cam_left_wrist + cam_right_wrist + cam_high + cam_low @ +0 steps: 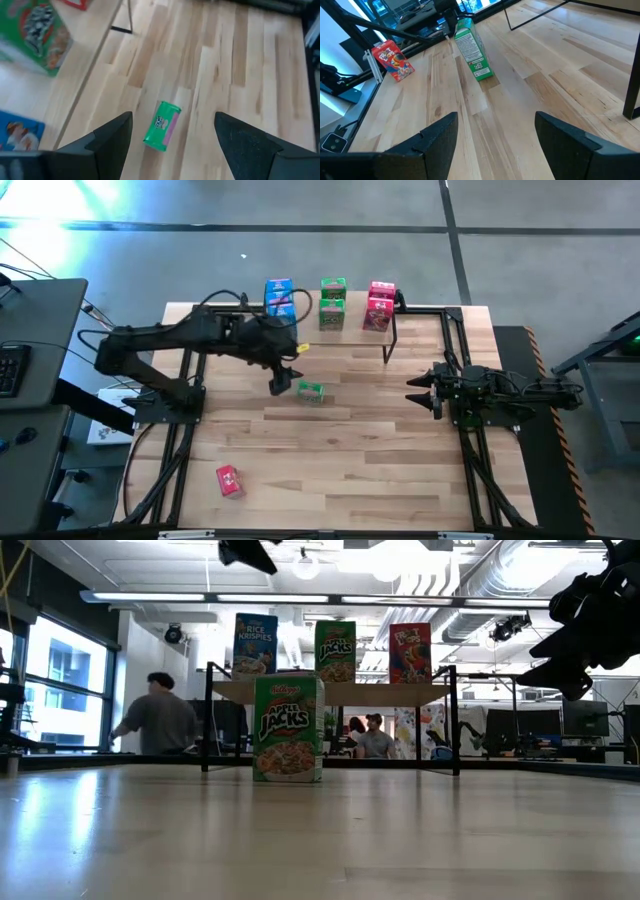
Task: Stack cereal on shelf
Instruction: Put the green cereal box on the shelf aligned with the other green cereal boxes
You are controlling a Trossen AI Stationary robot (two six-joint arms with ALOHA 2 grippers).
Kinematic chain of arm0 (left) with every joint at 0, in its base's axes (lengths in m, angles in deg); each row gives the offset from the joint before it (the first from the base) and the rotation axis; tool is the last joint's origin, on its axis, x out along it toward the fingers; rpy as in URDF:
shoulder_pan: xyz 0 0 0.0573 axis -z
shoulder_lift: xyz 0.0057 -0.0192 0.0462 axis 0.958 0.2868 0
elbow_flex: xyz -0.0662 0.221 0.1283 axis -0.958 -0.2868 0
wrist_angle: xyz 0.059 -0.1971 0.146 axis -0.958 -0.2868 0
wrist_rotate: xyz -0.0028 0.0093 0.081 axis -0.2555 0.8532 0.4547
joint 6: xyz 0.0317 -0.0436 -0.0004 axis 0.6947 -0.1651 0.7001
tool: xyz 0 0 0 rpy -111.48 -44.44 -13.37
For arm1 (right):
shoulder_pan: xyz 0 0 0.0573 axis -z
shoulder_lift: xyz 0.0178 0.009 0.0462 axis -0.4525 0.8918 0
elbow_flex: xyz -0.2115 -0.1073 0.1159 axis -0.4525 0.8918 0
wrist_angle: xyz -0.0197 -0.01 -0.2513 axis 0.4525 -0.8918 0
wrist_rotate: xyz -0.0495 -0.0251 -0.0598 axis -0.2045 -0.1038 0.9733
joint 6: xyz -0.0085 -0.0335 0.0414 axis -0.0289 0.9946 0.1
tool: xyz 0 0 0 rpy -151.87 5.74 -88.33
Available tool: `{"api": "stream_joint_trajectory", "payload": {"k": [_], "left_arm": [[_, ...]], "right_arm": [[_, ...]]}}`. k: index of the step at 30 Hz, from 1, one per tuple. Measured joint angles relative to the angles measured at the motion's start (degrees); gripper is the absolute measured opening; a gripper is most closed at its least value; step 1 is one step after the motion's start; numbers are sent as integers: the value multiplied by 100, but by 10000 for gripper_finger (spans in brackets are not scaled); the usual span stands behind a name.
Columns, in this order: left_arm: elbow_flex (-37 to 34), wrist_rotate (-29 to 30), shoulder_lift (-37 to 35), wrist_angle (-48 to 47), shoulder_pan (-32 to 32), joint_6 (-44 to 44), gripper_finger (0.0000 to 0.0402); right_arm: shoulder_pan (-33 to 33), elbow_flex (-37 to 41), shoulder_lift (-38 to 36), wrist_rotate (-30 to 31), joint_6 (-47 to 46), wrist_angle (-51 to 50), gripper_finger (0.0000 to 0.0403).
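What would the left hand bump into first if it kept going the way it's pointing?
Probably the green box standing on the table. The open left hand points down at it from above, with nothing in between, though the gap is hard to judge.

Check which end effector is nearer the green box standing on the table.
Left. The left end effector hovers well above the green box; the right end effector waits farther away.

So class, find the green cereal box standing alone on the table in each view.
High view: green box mid-table, beside the left gripper.
Low view: centre, upright, before the shelf.
Left wrist view: between the fingers.
Right wrist view: upper middle.
Shared landmark: the shelf.
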Motion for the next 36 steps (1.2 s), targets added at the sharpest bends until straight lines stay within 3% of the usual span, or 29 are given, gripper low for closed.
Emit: {"api": "stream_joint_trajectory", "payload": {"k": [19,30,36], "left_arm": [[0,250,-544,1,0,-2101,273],[-1,172,-589,0,2,-2423,273],[0,173,-719,18,15,-2429,273]], "right_arm": [[0,0,0,7,135,1,257],[0,0,0,18,327,2,257],[0,0,0,82,-453,543,257]]}}
